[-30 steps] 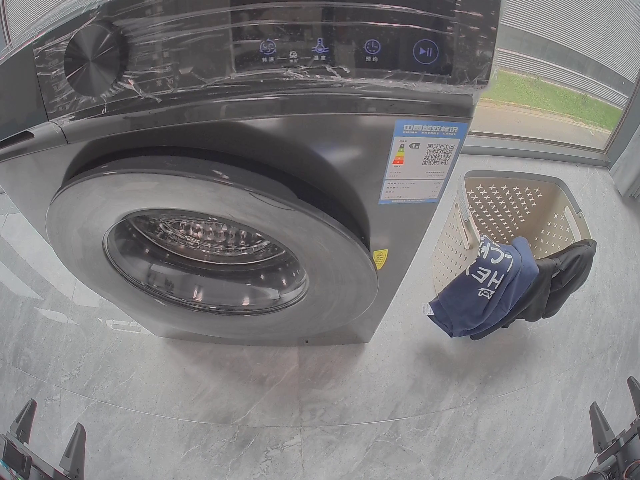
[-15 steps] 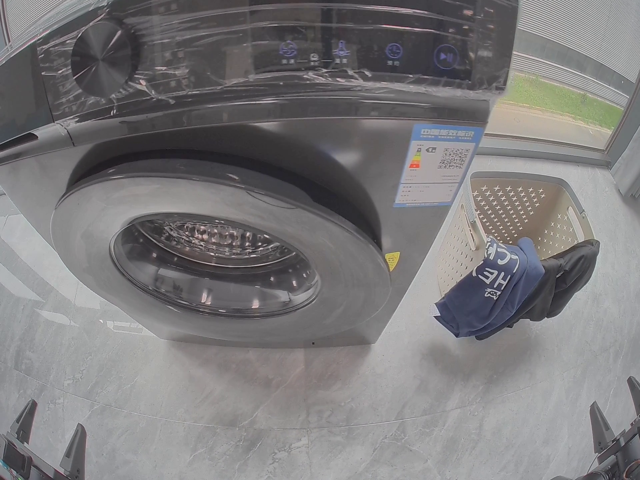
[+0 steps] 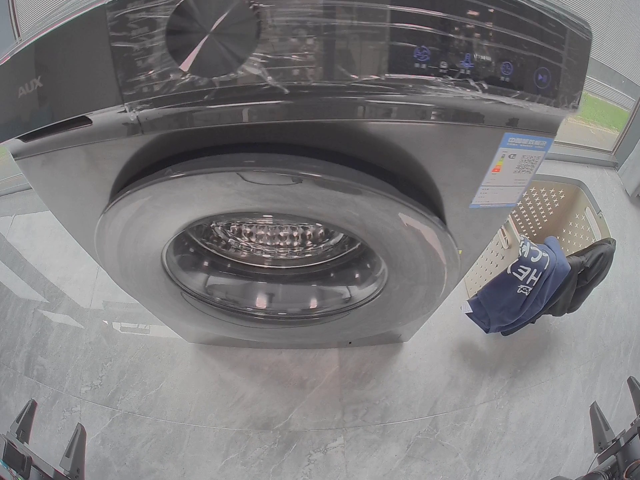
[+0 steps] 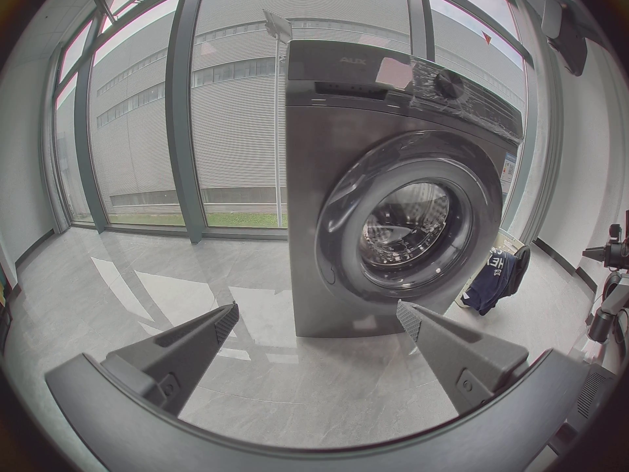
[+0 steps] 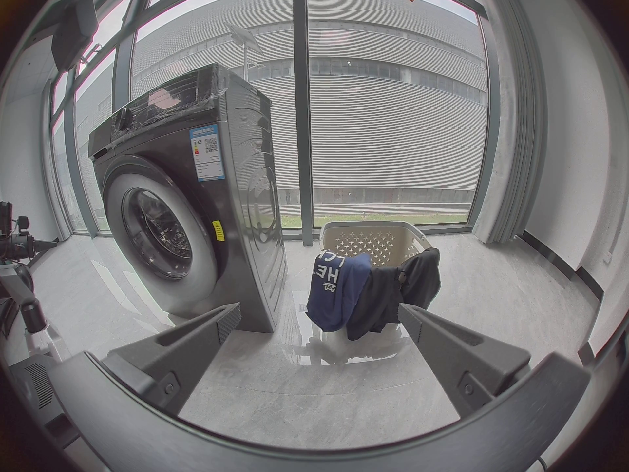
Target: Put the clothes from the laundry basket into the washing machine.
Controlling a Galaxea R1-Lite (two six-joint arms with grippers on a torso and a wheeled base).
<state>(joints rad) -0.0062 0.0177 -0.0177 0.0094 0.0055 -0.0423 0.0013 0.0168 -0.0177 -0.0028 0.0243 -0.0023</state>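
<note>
Left gripper (image 4: 316, 305) and right gripper (image 5: 318, 307) gape empty; in head view, closed grey metal washing machine (image 3: 280, 168) hides part of beige perforated laundry basket (image 3: 567, 203).

left gripper (image 3: 52, 428): low at robot's left, jaws spread wide, fingertips pointing forward | right gripper (image 3: 613, 401): low at robot's right, jaws spread wide, fingertips pointing forward | the 2 grippers well apart, at matching height
</note>
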